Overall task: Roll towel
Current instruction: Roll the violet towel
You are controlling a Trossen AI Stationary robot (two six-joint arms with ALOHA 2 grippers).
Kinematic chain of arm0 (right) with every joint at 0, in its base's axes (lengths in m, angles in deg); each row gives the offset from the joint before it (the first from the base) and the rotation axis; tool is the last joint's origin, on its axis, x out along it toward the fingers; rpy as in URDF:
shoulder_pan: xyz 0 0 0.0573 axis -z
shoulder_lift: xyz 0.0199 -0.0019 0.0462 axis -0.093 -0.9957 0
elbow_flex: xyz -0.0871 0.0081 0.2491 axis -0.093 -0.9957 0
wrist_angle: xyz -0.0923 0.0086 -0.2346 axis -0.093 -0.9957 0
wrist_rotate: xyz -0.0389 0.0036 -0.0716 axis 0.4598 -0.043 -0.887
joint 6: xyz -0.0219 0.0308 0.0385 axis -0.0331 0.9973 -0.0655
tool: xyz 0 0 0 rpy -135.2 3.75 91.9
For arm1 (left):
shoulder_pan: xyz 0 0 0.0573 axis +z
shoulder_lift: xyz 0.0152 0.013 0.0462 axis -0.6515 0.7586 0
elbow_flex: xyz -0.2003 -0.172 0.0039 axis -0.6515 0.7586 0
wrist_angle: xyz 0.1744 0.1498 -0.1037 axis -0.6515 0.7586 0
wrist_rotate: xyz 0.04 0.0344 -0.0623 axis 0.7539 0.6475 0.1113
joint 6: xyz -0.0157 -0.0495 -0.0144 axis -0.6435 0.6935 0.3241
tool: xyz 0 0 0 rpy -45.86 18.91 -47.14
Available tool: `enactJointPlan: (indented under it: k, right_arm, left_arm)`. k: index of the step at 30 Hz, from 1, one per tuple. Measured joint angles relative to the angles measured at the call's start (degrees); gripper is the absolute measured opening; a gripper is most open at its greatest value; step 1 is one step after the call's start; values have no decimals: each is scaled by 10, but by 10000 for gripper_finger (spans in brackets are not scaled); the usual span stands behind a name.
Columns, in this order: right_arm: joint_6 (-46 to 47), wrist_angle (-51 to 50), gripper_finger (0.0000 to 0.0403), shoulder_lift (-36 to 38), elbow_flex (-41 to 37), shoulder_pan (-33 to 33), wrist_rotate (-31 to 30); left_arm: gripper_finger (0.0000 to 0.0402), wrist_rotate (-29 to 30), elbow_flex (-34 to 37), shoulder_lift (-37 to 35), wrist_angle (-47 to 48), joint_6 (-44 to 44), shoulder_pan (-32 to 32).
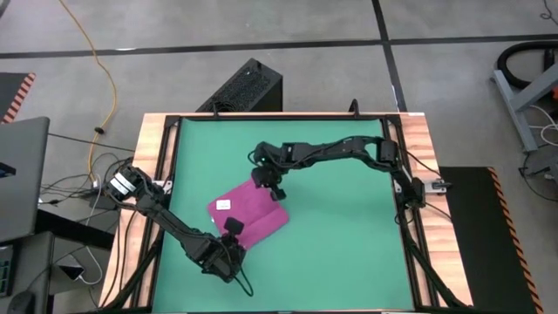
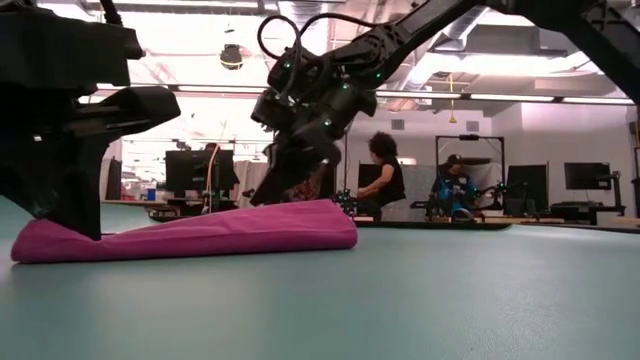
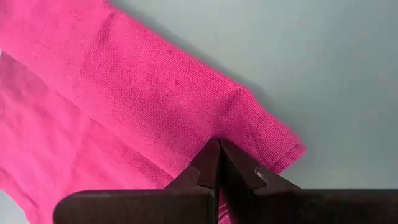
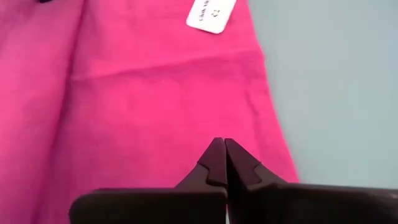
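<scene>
The magenta towel [image 1: 248,214] lies folded on the green mat [image 1: 349,235], left of the middle, its white tag [image 1: 223,205] facing up. In the low view the towel [image 2: 220,232] is a low, thick strip with a rounded fold at one end. My left gripper [image 1: 234,228] is shut at the towel's near edge. My right gripper [image 1: 272,187] is shut above the towel's far corner. The tag also shows in the right wrist view [image 4: 211,14]. My left gripper comes from above, pointing down, with its shut tips on the towel close to its near corner [image 3: 249,134], beside a folded edge. How many layers sit between the tips, I cannot tell. The towel lies flat on the mat. My right gripper comes from above, its shut tips above the towel's top face near the far corner [image 4: 186,137], a little in from the edge. The cloth below the tips is flat and unpuckered. The towel rests on the mat.
Bare green mat lies to the right of the towel and toward the near edge. A wooden frame [image 1: 157,174] rims the table. A black box [image 1: 248,87] stands beyond the far edge. People sit at desks [image 2: 385,180] in the room behind.
</scene>
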Motion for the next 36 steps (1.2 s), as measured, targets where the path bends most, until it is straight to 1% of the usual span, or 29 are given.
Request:
enactJointPlan:
  k: [4, 7, 8, 11, 14, 17, 21, 24, 29, 32, 36]
  right_arm:
    - [1, 13, 5, -1, -1, 5, -1]
    - [1, 23, 4, -19, 0, 2, -6]
    - [1, 18, 3, -24, -2, 2, -16]
    - [-2, 50, 3, -47, 0, -2, -30]
    - [5, 44, 2, -56, 1, -3, -49]
    - [18, 9, 1, -57, 2, -3, -82]
    - [70, -39, 1, -52, 3, -3, -123]
    - [103, -72, 1, -50, 3, -4, -135]
    - [175, -98, 1, -51, 2, -14, -182]
    - [214, -100, 0, -52, 2, -23, -203]
    - [242, -114, 0, -52, 1, -39, -227]
  left_arm:
    - [0, 0, 0, 0, 1, -2, 0]
    - [0, 1, 0, 0, 3, -2, -1]
    - [0, 1, 0, 0, 4, -6, -1]
    - [0, 2, 0, 0, 5, -14, -1]
    - [0, 4, 0, 0, 8, -13, -1]
    - [0, 1, 0, 0, 15, -16, -3]
    - [0, 9, 0, -2, 29, -33, -4]
    - [0, 12, 1, -6, 47, -53, -4]
    - [0, 47, 3, -15, 86, -104, -3]
    - [0, 57, 16, -24, 70, -128, 5]
    - [0, 54, 77, -52, -13, -136, 14]
